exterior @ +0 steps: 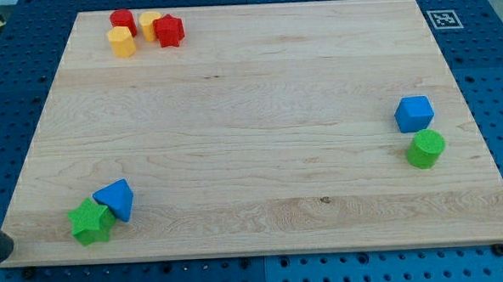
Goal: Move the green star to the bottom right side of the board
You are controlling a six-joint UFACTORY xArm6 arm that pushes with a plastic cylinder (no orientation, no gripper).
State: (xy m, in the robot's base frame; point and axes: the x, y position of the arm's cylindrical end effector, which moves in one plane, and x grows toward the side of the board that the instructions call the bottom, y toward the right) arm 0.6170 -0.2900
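The green star (91,221) lies near the board's bottom left corner. It touches a blue triangular block (115,199) on its upper right side. A dark rod end, my tip (1,250), shows at the view's bottom left edge, just off the board's corner. It is to the left of the green star and apart from it.
The wooden board (250,115) sits on a blue perforated table. A blue cube (414,113) and a green cylinder (425,148) stand at the right side. A red cylinder (123,21), two yellow blocks (121,41) (149,24) and a red star (168,31) cluster at the top left. A black-and-white marker (443,19) is at the top right.
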